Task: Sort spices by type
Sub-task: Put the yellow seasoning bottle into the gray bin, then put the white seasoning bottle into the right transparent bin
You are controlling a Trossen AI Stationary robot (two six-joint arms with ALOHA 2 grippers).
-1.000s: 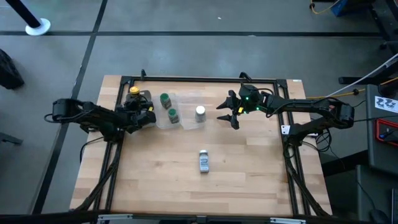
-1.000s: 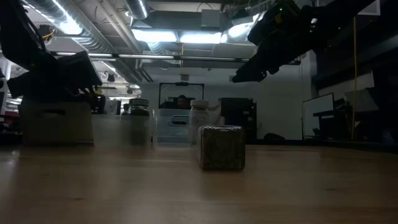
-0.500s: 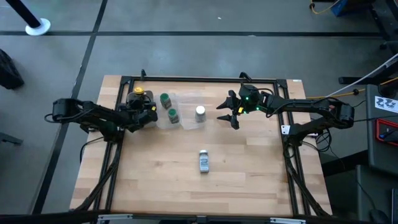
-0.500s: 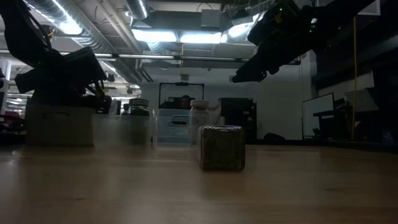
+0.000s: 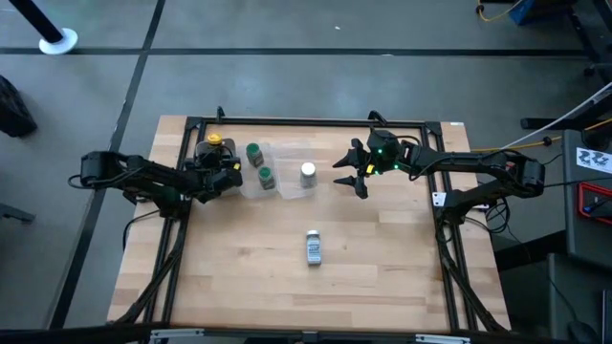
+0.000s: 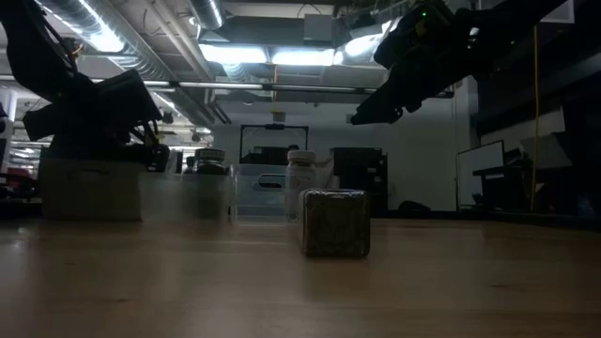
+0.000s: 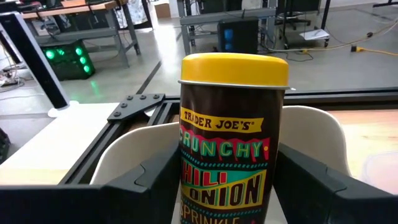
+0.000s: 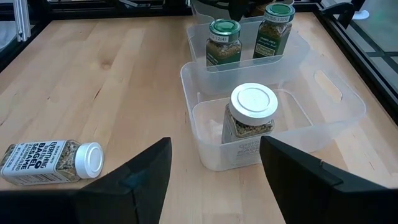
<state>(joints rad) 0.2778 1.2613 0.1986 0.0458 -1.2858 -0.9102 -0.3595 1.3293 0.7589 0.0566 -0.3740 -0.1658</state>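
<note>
High view: sort looks mostly done, one jar left out. Two green-lidded jars (image 5: 258, 164) stand together in a clear bin (image 5: 271, 149) in the upper-middle of the frame. One white-lidded jar (image 5: 308, 173) stands upright in the next clear bin (image 5: 293, 192), just right of the green pair. The second white-lidded jar (image 5: 313, 247) lies on its side on the bare table (image 5: 382, 277), lower centre, well apart from both bins. My read: that one still needs to join its match.

Left gripper (image 5: 222, 172), left of centre, is closed on the yellow-lidded jar (image 5: 214, 140). Left wrist view confirms: the fingers (image 7: 149, 183) clamp each side of the jar, upright, over a pale rounded container (image 7: 314, 134). So the yellow one is about placed but not released, as I judge it.

Right gripper (image 5: 354, 173), right of centre, hangs above the table beside the white-lid bin, jaws spread, holding nothing. Right wrist view shows both bins and the fallen jar left of its fingers.

Hard to tell:
- whether the yellow jar's base touches the container floor; the bottom is cut off in the left wrist view
- that container's outline from above, hidden under the left arm
- low view is dark; the fallen jar shows end-on and the bins are only dim shapes behind
</note>
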